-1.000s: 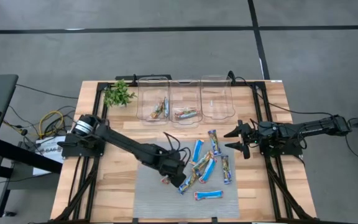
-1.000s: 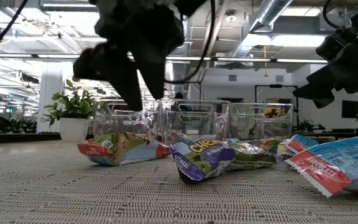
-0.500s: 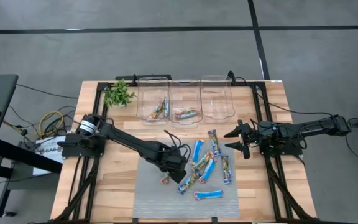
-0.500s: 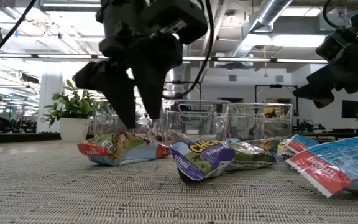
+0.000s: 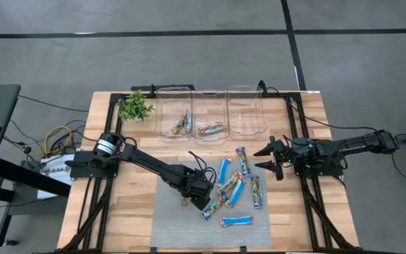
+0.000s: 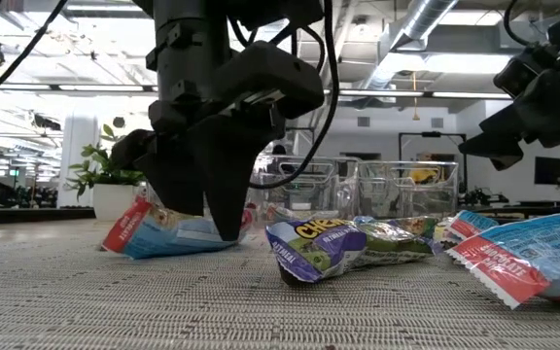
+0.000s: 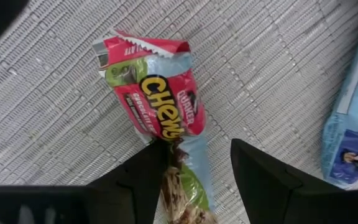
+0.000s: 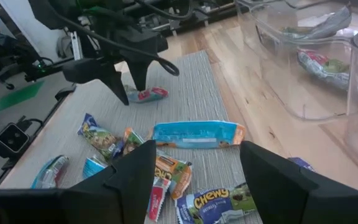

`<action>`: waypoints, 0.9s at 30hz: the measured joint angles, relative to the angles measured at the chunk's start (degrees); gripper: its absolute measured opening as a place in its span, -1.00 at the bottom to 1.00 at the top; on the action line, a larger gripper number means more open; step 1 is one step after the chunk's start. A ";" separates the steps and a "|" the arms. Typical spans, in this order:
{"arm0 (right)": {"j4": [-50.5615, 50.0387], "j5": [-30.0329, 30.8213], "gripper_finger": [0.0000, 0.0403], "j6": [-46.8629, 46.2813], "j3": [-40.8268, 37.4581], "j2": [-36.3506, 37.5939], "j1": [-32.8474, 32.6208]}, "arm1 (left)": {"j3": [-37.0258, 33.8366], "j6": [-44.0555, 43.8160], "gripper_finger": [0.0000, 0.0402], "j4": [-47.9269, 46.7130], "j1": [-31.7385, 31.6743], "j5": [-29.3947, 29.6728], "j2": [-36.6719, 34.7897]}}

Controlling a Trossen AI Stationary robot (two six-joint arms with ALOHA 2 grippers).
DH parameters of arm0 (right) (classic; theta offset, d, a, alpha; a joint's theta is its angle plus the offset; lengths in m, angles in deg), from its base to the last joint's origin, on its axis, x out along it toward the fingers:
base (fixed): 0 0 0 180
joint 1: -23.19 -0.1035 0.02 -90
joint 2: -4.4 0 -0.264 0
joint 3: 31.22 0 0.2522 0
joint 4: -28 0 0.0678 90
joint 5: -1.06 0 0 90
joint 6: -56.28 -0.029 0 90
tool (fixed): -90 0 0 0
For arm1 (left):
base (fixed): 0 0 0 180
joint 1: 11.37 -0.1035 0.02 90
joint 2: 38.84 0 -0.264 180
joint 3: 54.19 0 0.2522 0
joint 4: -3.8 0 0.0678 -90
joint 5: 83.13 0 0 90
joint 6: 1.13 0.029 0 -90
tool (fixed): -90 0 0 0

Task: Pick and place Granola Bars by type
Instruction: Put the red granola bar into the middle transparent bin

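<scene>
A red-and-green granola bar (image 7: 160, 106) lies on the grey mat (image 5: 168, 226), and my left gripper (image 7: 197, 180) stands open over it, pointing down, one finger on each side of its lower half. In the low view this bar (image 6: 163, 231) sits tilted under my left gripper (image 6: 205, 219). Several more bars, blue-white and multicoloured, lie in a cluster (image 5: 232, 187) on the mat to the right. My right gripper (image 5: 268, 159) hovers open above the table's right side, over nothing. My left gripper comes from above, fingers pointing down and set across the bar. One finger (image 7: 143, 180) touches the bar's long edge (image 7: 165, 148); whether the other finger touches it, I cannot tell. The bar's red crimped end (image 6: 120, 228) is tipped up off the mat.
Three clear bins stand along the far edge: the left bin (image 5: 174, 116) and the middle bin (image 5: 210, 118) hold bars, and I see none in the right bin (image 5: 246, 113). A green plant sprig (image 5: 134, 106) sits at the far left. A lone blue bar (image 5: 236, 221) lies near the mat's front.
My left gripper has come down onto the mat, its fingers now astride the red-and-green bar. The bar, flat on the mat before, has shifted a little and its red end has tipped up.
</scene>
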 joint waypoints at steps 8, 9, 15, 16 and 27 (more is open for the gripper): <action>-0.11 0.00 0.12 0.00 0.00 0.04 0.00 | -0.09 0.60 -0.34 -0.43 0.12 0.95 0.00; -0.11 0.00 0.12 0.00 0.00 0.04 -0.02 | -0.09 0.60 -0.40 -0.48 0.12 0.95 0.00; -0.13 0.00 0.12 0.01 0.00 0.04 -0.02 | -0.11 0.60 -0.77 -0.08 0.10 1.10 0.00; -0.13 0.00 0.12 0.01 0.00 0.04 -0.01 | -0.11 0.60 -0.81 0.12 0.10 1.10 0.00; -0.15 0.00 0.12 0.00 0.00 0.04 -0.02 | 3.95 0.79 -0.81 4.67 0.19 4.22 -1.89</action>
